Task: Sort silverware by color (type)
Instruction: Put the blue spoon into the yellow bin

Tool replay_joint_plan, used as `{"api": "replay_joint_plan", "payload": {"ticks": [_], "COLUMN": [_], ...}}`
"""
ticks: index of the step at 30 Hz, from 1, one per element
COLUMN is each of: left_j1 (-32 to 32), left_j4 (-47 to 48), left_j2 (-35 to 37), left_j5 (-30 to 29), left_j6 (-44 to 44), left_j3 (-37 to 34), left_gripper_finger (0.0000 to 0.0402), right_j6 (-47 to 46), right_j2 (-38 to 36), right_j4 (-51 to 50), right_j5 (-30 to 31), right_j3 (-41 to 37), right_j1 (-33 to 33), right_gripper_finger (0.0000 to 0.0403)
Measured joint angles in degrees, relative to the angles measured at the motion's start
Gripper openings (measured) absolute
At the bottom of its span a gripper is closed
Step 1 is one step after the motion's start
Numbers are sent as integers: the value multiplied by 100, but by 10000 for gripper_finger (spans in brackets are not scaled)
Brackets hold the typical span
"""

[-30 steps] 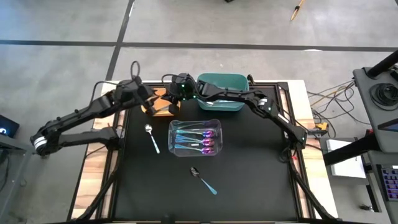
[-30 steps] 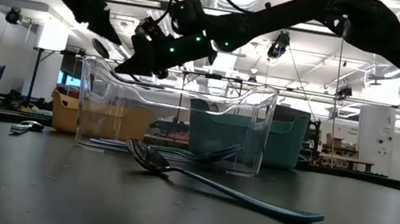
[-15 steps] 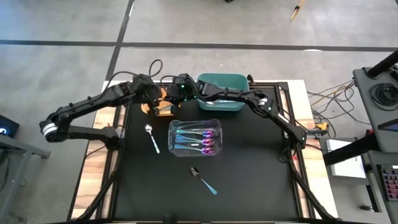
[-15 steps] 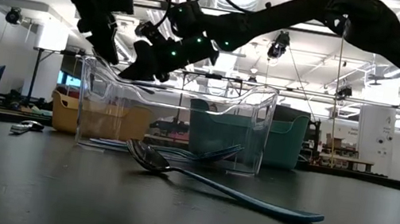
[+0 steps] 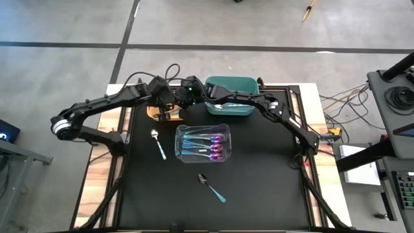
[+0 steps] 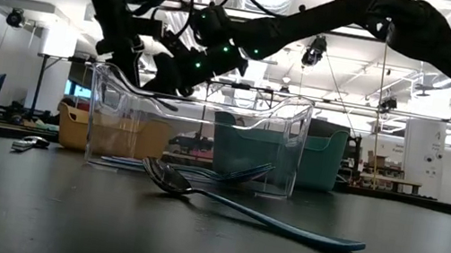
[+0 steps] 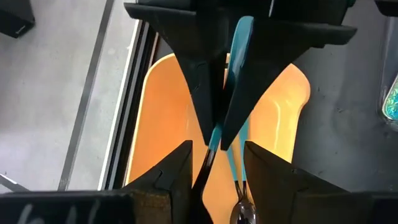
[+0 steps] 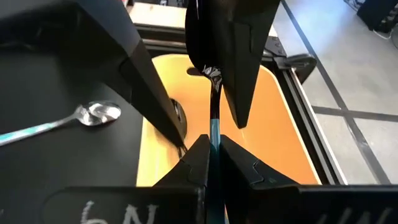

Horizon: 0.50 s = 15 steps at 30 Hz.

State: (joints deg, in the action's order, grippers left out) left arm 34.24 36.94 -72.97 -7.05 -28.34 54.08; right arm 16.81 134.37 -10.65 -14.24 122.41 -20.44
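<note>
Black tabletop: over the orange bin [image 5: 157, 111] at the back, the right gripper [image 8: 211, 148] pinches a blue-handled spoon [image 8: 213, 118] tight, while the left gripper [image 7: 214, 149] meets it, fingers parted around that spoon. More spoons lie in the clear bin [image 5: 203, 143].

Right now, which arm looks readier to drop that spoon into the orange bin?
Probably the left: the right fingers are shut on the spoon above the orange bin; the left fingers stand open around it, about to take it over.

Glossy metal spoons [image 5: 202, 144], clear plastic bin [image 5: 181, 133], matt black tabletop [image 5: 259, 168]
</note>
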Motion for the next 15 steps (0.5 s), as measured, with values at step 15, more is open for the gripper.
{"api": "replay_joint_plan", "payload": {"ticks": [15], "left_j1": [-6], "left_j4": [-51], "left_j2": [57], "left_j5": [-190], "left_j6": [-1], "left_j3": [-2], "left_gripper_finger": [9], "right_j6": [103], "right_j2": [0], "right_j4": [22], "right_j5": [4], "right_j3": [0], "right_j1": [10], "right_gripper_finger": [13]}}
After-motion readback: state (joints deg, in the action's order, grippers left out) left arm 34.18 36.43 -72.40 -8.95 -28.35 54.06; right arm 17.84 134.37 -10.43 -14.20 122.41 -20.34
